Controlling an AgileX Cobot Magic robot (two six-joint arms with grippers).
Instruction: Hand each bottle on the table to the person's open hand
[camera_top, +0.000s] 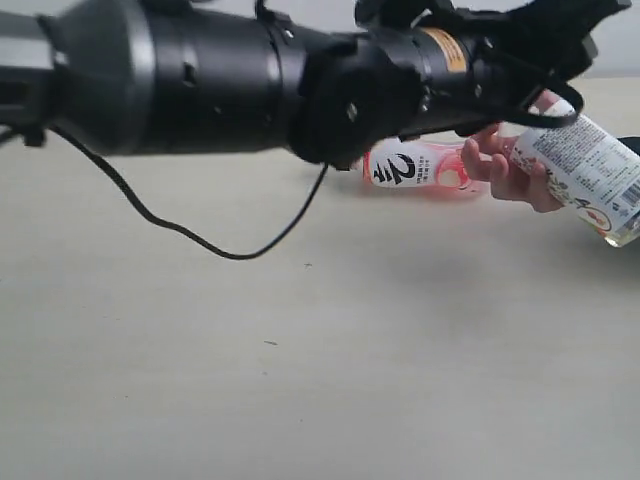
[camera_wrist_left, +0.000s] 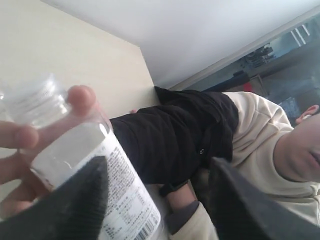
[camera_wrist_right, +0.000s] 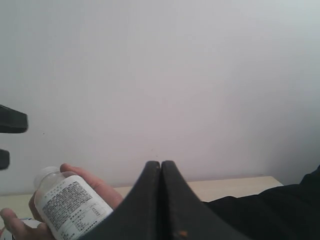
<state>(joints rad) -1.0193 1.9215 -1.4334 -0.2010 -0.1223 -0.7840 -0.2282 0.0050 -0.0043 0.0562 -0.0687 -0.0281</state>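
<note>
Stretching across the top of the exterior view from the left edge, a thick black arm (camera_top: 200, 80) is filling much of the picture and is hiding the far part of the table (camera_top: 320, 380). A thin black cable (camera_top: 200, 238) is hanging from it in a loop in front of the pale tabletop. To the right of the cable, the pink bottle (camera_top: 410, 165) with the black "2" is lying on its side on the table, and the arm is covering its upper edge. Just beside it, the person's hand (camera_top: 505, 165) is holding the white-labelled bottle (camera_top: 585, 175) tilted above the table near the right edge; dark parts of the arm are crossing in front of its upper end. In the left wrist view this bottle (camera_wrist_left: 85, 145) is showing beside one dark finger of the left gripper (camera_wrist_left: 157, 167), which is covering its lower part, while the hand (camera_wrist_left: 20, 160) is wrapping around its capped end. The jaws are standing wide apart, so this claw is open and is not gripping the bottle. Behind it the person (camera_wrist_left: 260, 130), in a black sleeve and a beige top, is leaning at the table edge. In the right wrist view the right gripper (camera_wrist_right: 161, 164) is pressing its jaws together on nothing, and it is partly blocking the hand (camera_wrist_right: 100, 187) with the bottle (camera_wrist_right: 70, 205).
</note>
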